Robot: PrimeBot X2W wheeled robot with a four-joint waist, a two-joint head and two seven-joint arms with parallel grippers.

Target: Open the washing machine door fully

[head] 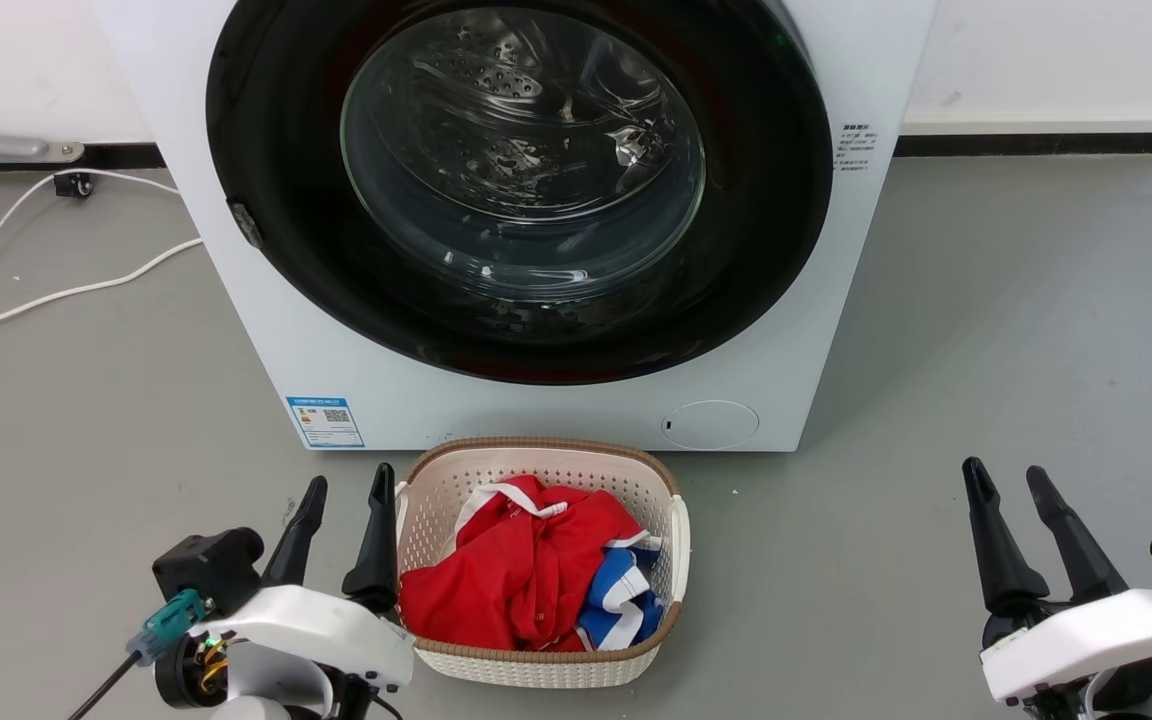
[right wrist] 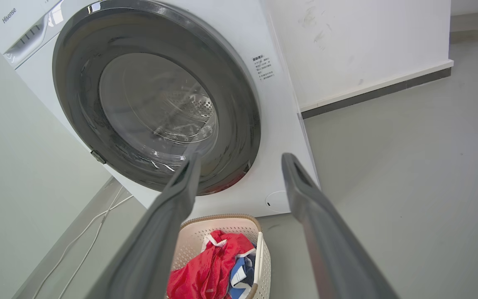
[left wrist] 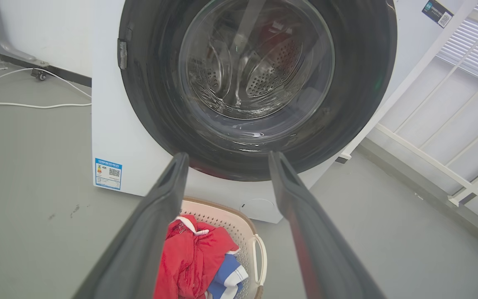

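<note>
Washing machine door (head: 276,240) sits shut; you've got left gripper (head: 350,476) just beside the basket (head: 546,443), right gripper (head: 1002,468) well apart, both spread, empty.

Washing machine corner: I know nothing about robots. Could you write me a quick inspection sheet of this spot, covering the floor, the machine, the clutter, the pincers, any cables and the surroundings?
Surface: grey floor, a few scuffs.
Job's things: white washing machine stands on it; its round black washing machine door looks shut, and neither pincer touches it.
Clutter: cream basket in front of the machine, holding red and blue clothes.
Grippers: left pincer open, empty, beside the basket; right pincer open, empty, over bare floor.
Cables: white cable lies on the floor to the machine's left.
Surroundings: white wall behind; white railing off to one side.
</note>
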